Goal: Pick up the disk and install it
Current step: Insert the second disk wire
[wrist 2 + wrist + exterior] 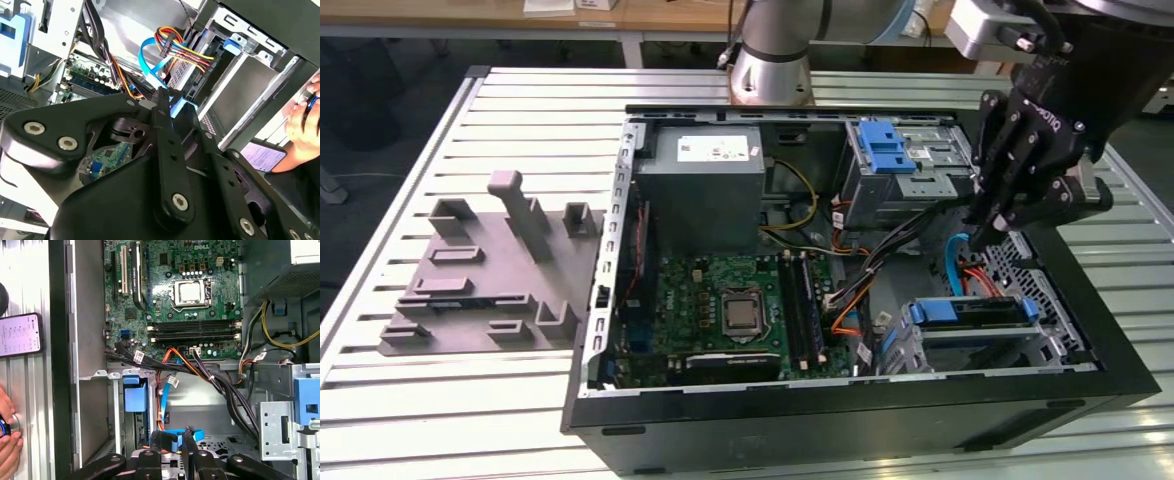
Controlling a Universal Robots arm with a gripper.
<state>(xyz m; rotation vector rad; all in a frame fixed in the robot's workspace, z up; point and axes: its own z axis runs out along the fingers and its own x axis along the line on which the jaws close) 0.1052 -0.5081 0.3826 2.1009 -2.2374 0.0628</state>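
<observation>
The disk (pixel 971 312) is sitting in a metal drive bay at the near corner of the open computer case (pixel 854 420), towards the exterior view's right, its blue carrier facing up. The gripper (pixel 983 222) is being held above the case interior (cables are trailing beneath it); its jaws are partly open. Inside the case, a motherboard (pixel 720 310) and a grey power supply (pixel 707 165) are lying. The case is resting on a slatted tabletop (pixel 454 400).
</observation>
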